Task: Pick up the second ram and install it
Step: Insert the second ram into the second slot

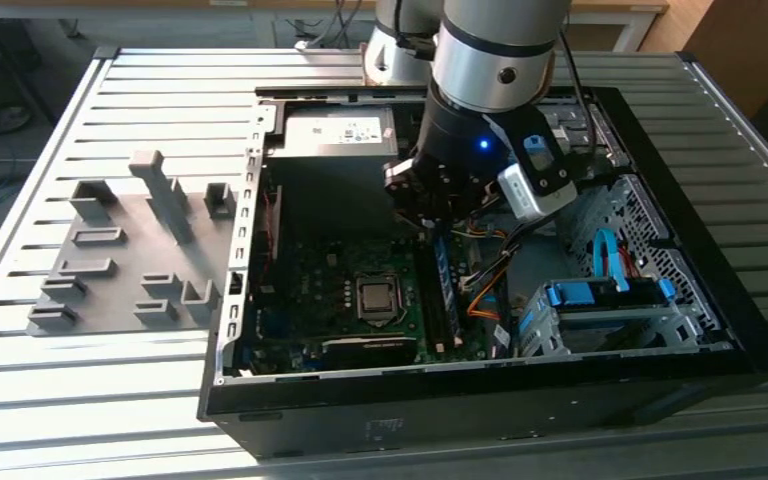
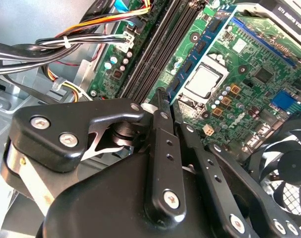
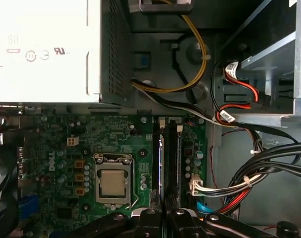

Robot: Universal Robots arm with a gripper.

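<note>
The second ram (image 1: pixel 444 290) is a thin blue-green stick held on edge in my gripper's fingers above the motherboard slots inside the open computer case (image 1: pixel 704 330). In the second wrist view, the ram (image 2: pixel 197 49) runs beside empty black slots. In the first wrist view, the ram (image 3: pixel 161 163) shows edge-on as a blue line. My gripper (image 1: pixel 427 222) hangs over the ram's far end. Its black fingers (image 2: pixel 160 139) lie close together, and the gripper (image 2: pixel 166 99) meets the ram's end. The gripper (image 3: pixel 165 212) is shut, with the blue edge running up to the seam between its fingers.
A grey slotted tray (image 1: pixel 131 250) lies on the ribbed table, on the exterior view's left of the case. Inside the case are the processor socket (image 3: pixel 113 182), the power supply (image 3: pixel 41 49), cable bundles (image 2: pixel 66 44), a fan (image 2: pixel 289 163) and a blue-latched drive cage (image 1: pixel 598 295).
</note>
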